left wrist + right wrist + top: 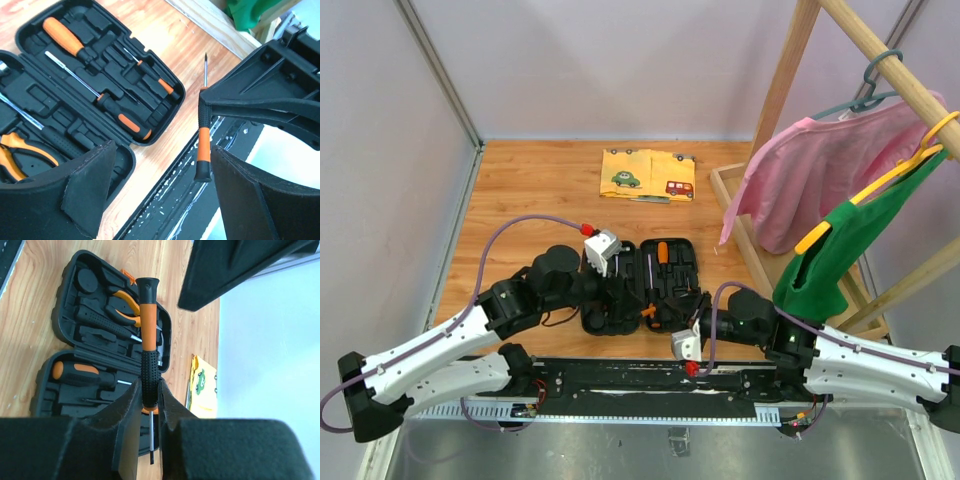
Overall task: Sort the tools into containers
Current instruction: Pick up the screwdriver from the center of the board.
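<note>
Beside open case (90, 282), right pincer (149, 390) clamps small screwdriver (148, 325); left pincer (157, 152) spread wide, angled over case, seemingly empty.

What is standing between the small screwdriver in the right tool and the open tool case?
Nothing visible. Only air lies between the screwdriver and the case; the left tool hovers open over the half holding the pliers.

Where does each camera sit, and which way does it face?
Top external: above, behind the bases, facing down; left arm and right arm flank the open tool case.
Left wrist: looks down past the open left gripper at the case.
Right wrist: looks along the right gripper, shut on a small screwdriver.
Shared: both wrist views show that screwdriver and the case.
</note>
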